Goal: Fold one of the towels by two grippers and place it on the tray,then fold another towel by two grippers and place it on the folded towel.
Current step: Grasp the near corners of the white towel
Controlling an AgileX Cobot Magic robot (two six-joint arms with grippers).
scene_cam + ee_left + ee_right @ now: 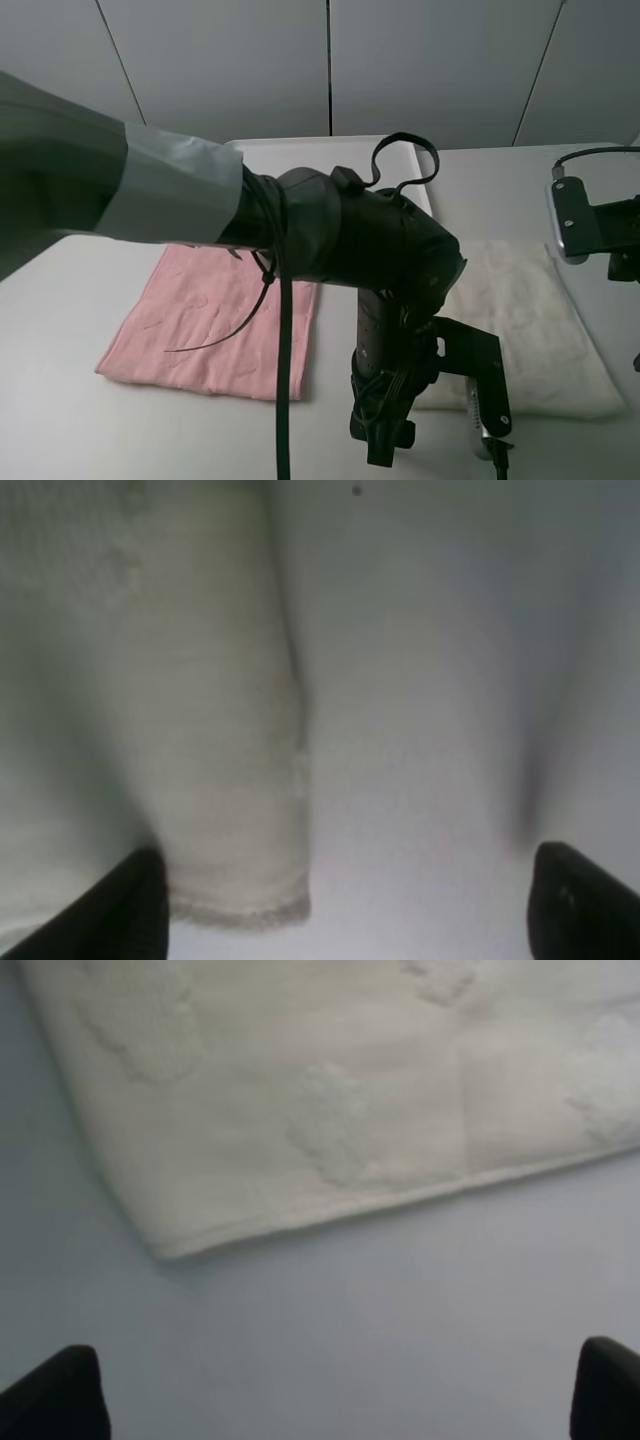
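A white towel (520,320) lies flat on the right of the table and a pink towel (215,320) lies flat on the left. My left gripper (385,440) reaches across the middle and hangs open over the white towel's near left corner (240,900). Its dark fingertips (130,905) stand wide apart, one over the towel's edge and one over bare table. My right gripper (330,1400) is open and empty above another corner of the white towel (165,1245), apart from it. The right arm (590,225) shows at the right edge of the high view.
A white tray (280,152) sits at the back of the table, partly hidden behind my left arm. A black cable (283,400) hangs from the left arm over the pink towel's right edge. The table (90,430) is white.
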